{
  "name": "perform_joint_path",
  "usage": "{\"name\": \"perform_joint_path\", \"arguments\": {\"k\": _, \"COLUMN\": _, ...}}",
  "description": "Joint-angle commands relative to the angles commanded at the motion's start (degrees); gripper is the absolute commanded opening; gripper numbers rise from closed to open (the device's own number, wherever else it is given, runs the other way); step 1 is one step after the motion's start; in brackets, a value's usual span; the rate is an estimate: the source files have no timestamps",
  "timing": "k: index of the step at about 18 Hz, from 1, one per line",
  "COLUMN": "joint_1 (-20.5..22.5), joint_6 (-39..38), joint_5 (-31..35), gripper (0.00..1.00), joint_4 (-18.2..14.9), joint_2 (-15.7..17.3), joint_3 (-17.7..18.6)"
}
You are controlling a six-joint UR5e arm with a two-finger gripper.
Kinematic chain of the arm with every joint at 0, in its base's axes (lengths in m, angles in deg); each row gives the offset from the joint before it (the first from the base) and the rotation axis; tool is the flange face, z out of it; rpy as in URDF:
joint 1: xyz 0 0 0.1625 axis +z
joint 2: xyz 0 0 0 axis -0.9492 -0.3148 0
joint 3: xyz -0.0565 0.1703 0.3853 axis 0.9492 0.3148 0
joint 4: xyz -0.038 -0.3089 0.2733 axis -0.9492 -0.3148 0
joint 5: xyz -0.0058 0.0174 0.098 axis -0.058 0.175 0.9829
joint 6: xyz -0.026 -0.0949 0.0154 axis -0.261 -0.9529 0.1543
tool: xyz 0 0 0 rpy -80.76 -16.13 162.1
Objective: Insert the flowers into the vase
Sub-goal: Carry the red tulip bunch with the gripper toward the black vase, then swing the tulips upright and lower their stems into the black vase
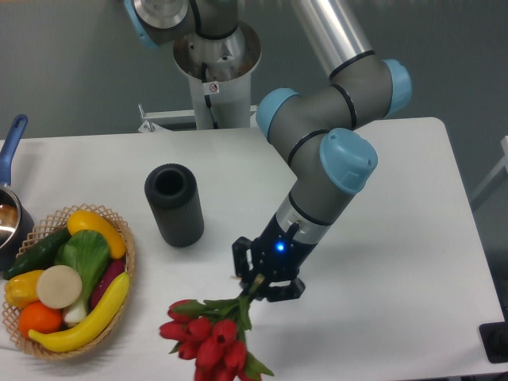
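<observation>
Table (413, 238): white top, seen from above and in front; carries every item listed below.

Arm (333, 151): grey links with blue joint caps, reaching down from the upper middle toward the front centre of the table. A small blue light shows on the wrist.

Gripper (255, 287): black, two-fingered, pointing down and to the left. It is clamped on the green stems of the flowers (the fingertips themselves are partly hidden by stems and leaves).

Flowers (208, 343): a bunch of red tulip buds with green stems and leaves. Stem ends sit in the gripper; the buds hang below and left of it, near the front edge of the table, the lowest ones reaching the bottom of the view. Whether the buds touch the table cannot be told.

Vase (174, 204): black ribbed cylinder, round mouth open toward the camera, standing on the table left of centre. It is well apart from the flowers, up and to the left of them, and nothing is in its mouth.

Basket (127, 248): woven wicker, at the left front, just left of the vase. Holds toy produce: a yellow banana, an orange, a cucumber, a leafy green, a pale round piece and others.

Pot (11, 208): metal with a blue handle, at the far left edge, touching or just behind the basket.
</observation>
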Motion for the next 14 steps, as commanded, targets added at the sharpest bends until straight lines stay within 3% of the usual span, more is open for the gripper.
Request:
{"name": "perform_joint_path", "arguments": {"k": 3, "joint_1": 0.26, "joint_6": -0.27, "joint_5": -3.44, "gripper": 0.04, "joint_4": 5.81, "joint_2": 0.79, "joint_3": 3.87}}
{"name": "perform_joint_path", "arguments": {"k": 5, "joint_1": 0.26, "joint_6": -0.27, "joint_5": -5.02, "gripper": 0.05, "joint_4": 7.66, "joint_2": 2.02, "joint_3": 5.54}}
{"name": "perform_joint_path", "arguments": {"k": 14, "joint_1": 2.37, "joint_6": 0.17, "joint_5": -12.59, "gripper": 0.08, "joint_4": 8.37, "joint_2": 7.56, "joint_3": 11.52}}
